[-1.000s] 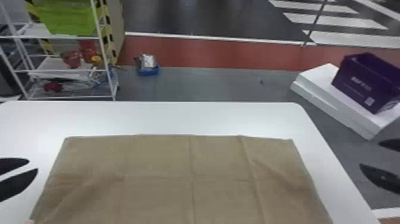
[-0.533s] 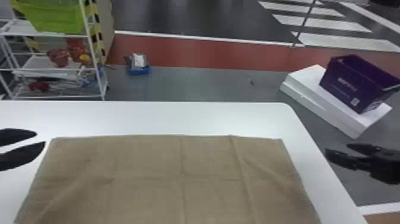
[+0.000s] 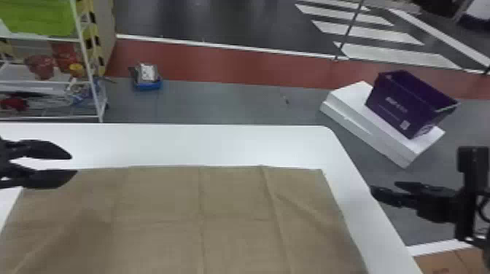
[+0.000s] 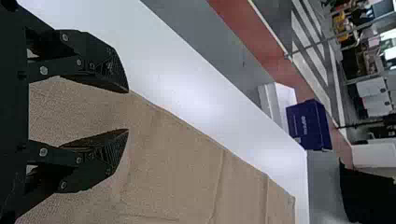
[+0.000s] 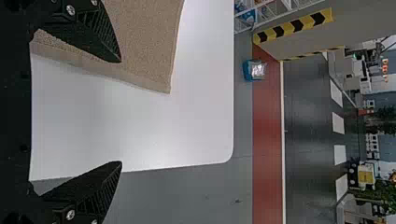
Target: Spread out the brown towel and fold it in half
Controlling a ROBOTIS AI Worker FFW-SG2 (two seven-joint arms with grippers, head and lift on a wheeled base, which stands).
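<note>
Brown towel [image 3: 164,204] lies spread flat on the worktop [image 3: 164,145], its far edge running roughly parallel to the worktop's far edge with a bare strip between. From side to side it looks broad; its near edge falls outside the head view, so I cannot tell for sure which way its long axis runs. The left tool [image 3: 74,164] is the nearer one: its fingertips overlap the towel's far left corner in the head view, and the cloth lies beneath them. The right tool [image 5: 121,112] is out by the worktop's right edge, so the towel lies to its left, the far right corner just short of that edge. Both tools are released, fingers parted, with nothing between them.

The next move, I judge, is a fold, and it asks the right tool to travel inward to the cloth before both can pinch an edge. A pinch that misses the thin hem might drag the towel askew.

Its fabric is matte and finely nubbly, marked by straight creases and a slanting wrinkle towards the right; it should bend easily. Under it the worktop is smooth, white and round-cornered. The fingers are black and tapered, with ribbed inner faces.
</note>
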